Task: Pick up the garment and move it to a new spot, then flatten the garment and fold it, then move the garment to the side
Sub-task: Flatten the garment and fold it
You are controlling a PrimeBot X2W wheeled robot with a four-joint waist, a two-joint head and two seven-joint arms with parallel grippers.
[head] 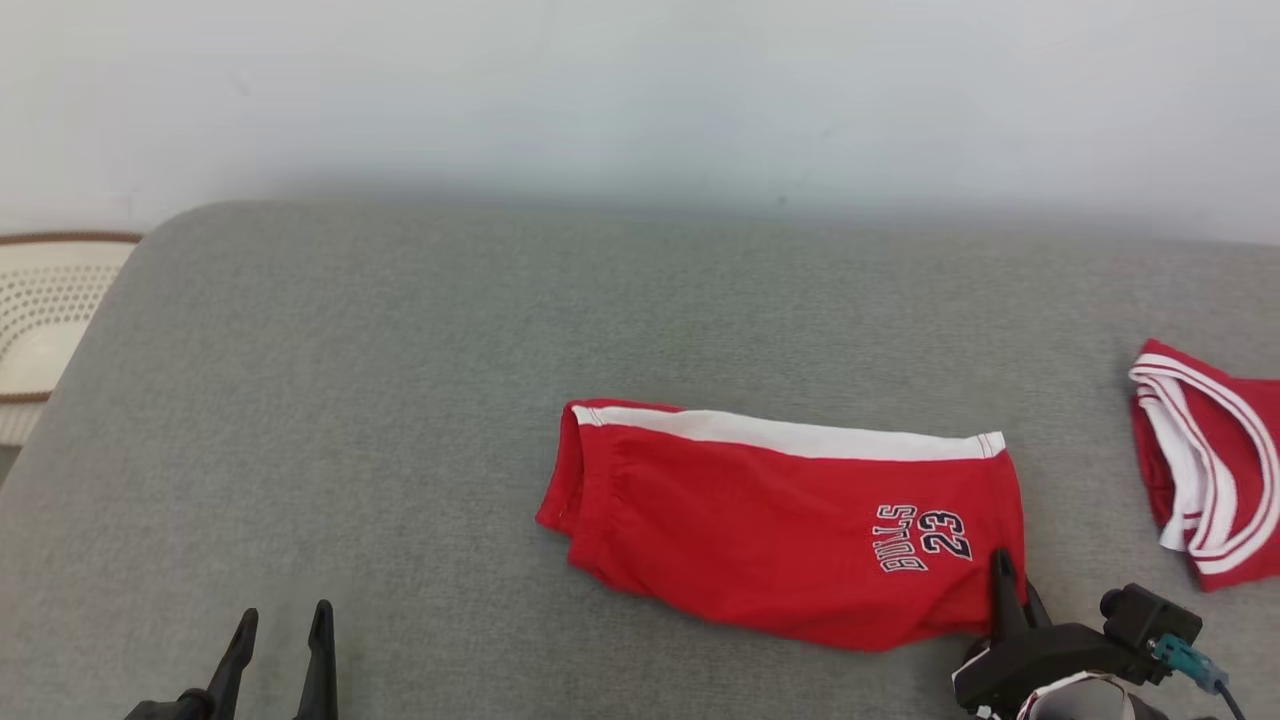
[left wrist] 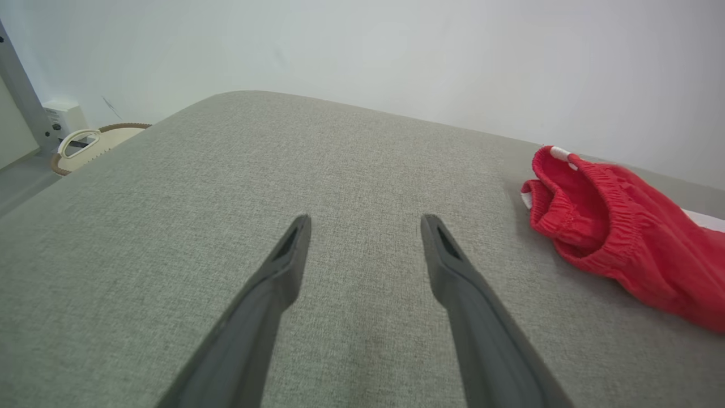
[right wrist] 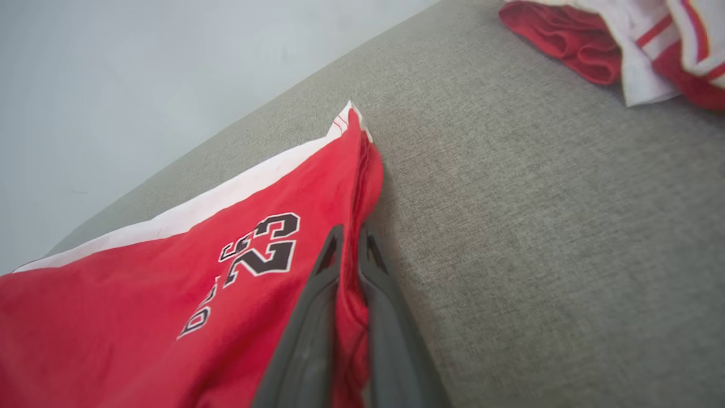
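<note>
The red basketball shorts (head: 760, 530) lie on the grey upholstered surface (head: 400, 400), right of centre. They appear doubled lengthwise, with the elastic waistband (left wrist: 589, 215) at the robot's left end and the "BULLS 23" print near the right end. The right gripper (right wrist: 351, 238) is clamped on the leg hem just beside the print, with red fabric pinched between its two fingers. The left gripper (left wrist: 365, 224) stands wide apart and holds nothing, over bare surface well apart from the waistband. A second red-and-white garment (head: 1215, 460) lies near the right edge. The step in hand is probably the fold, or the start of the move to the side. For a fold, the next move calls for lifting the pinched hem and carrying it toward the waistband without dragging the lower layer. For a transfer, the left gripper must first secure the waistband end.
</note>
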